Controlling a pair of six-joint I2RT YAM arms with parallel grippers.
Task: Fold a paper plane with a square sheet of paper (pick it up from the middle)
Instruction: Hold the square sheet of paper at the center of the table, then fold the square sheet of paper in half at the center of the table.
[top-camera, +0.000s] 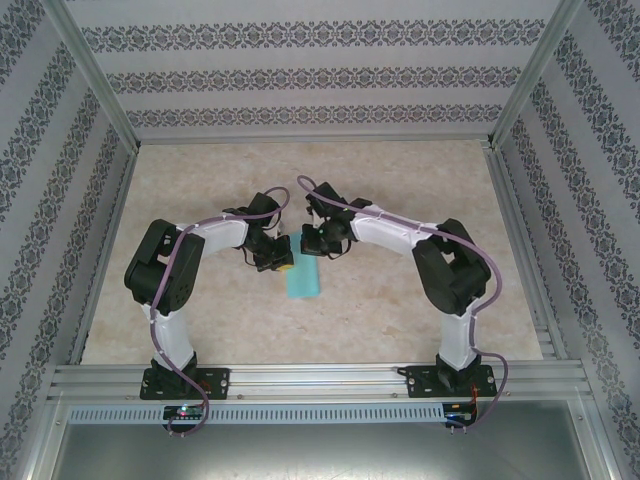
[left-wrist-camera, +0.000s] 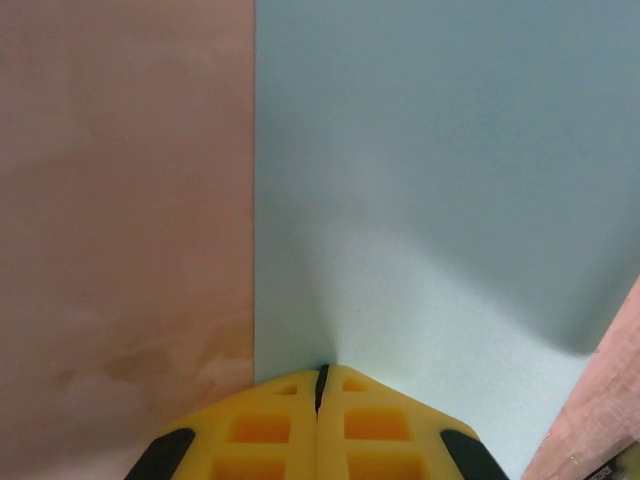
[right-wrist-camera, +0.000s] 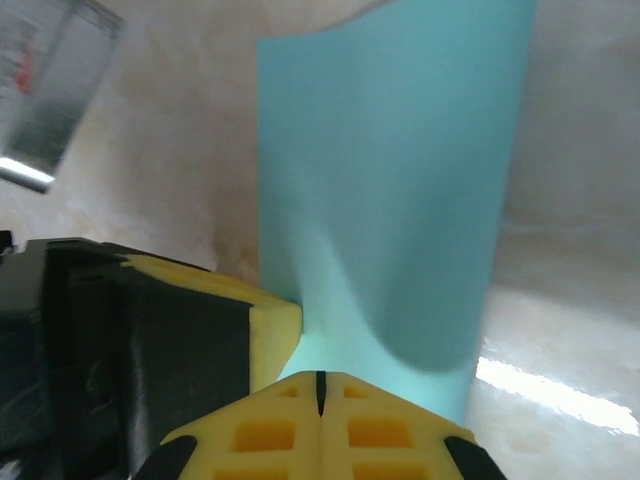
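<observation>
The square sheet of paper (top-camera: 303, 279) lies near the middle of the counter (top-camera: 400, 180), folded into a narrow turquoise strip that runs from my two hands back toward my bases. My left hand (top-camera: 276, 257) is at the strip's left long edge, about midway along it. In its wrist view the yellow fingers (left-wrist-camera: 260, 430) are pressed fully together with only a thin seam between them, and the paper's edge runs into the fingers left of that seam. My right hand (top-camera: 313, 240) sits just beside it. Its fingers (right-wrist-camera: 380, 430) are likewise closed flat against each other on the paper, which buckles upward in a soft curve just past the tips. The left hand's yellow pad (right-wrist-camera: 272, 330) touches the strip's left long edge beside them.
</observation>
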